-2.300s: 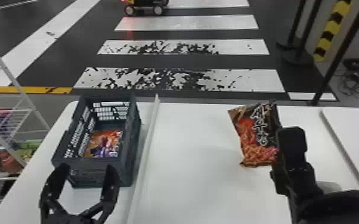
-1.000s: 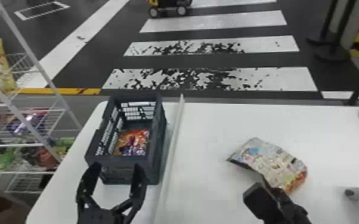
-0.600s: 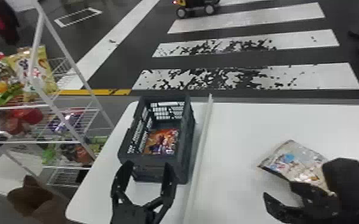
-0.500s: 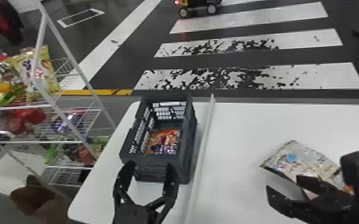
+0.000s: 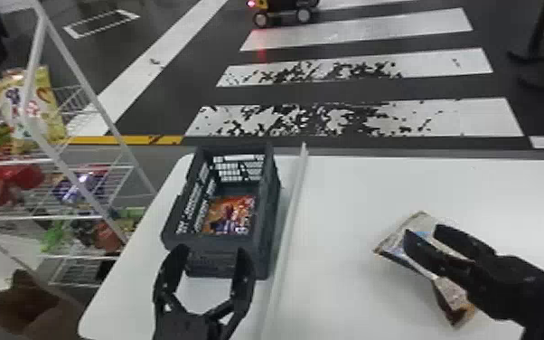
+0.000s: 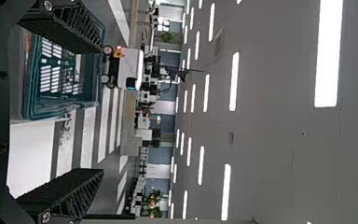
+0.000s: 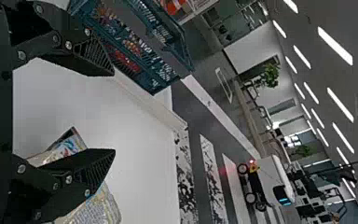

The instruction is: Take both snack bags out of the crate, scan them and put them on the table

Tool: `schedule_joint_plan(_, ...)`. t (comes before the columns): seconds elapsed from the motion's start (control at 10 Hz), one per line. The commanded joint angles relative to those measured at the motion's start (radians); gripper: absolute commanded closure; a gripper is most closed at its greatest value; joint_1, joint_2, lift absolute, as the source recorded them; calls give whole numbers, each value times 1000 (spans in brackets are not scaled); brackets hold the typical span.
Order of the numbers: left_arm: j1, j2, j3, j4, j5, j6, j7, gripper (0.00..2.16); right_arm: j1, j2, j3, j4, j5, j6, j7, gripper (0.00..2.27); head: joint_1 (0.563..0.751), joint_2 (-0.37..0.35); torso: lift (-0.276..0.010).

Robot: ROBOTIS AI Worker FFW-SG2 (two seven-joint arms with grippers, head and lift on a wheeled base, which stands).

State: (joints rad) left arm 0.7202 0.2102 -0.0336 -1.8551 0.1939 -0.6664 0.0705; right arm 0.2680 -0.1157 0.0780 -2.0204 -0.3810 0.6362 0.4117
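My left gripper (image 5: 211, 254) stands open at the near end of the dark crate (image 5: 216, 262). One snack bag (image 5: 231, 214), orange and purple, lies on the crate's floor. The other snack bag (image 5: 396, 236) rests on the white table with its pale printed side up. Over that bag in the head view, my right gripper (image 5: 423, 232) is open and partly covers it. In the left wrist view, the crate (image 6: 31, 100) shows beside my open left gripper (image 6: 100, 111). The right wrist view has my right gripper (image 7: 113, 112) open, with the bag (image 7: 94, 209) behind one finger.
A raised white strip (image 5: 290, 226) runs along the table (image 5: 352, 194) just right of the crate. At the left stands a white wire rack (image 5: 81, 181) with several snack bags. A small wheeled robot (image 5: 283, 13) is on the floor beyond.
The bag at the right, earlier upright beside the right gripper with its red side showing, now lies pale side up. The right gripper has moved left over it. The head view has turned left.
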Motion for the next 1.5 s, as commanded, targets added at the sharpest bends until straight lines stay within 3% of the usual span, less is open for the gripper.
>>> schedule_joint_plan(0.0, 4, 0, 1, -1, -1, 0, 0, 93, -12, 4, -1, 35, -7, -29, -27, 2175, 695, 280, -94)
schedule_joint_plan(0.6, 4, 0, 0, -4, -5, 0, 0, 93, -79, 27, 5, 200, 71, -112, -56, 2250, 695, 235, -94)
schedule_joint_plan(1.4, 2, 0, 1, 2, -5, 0, 0, 93, -208, 27, -1, 442, 154, -125, -56, 2250, 695, 200, -94)
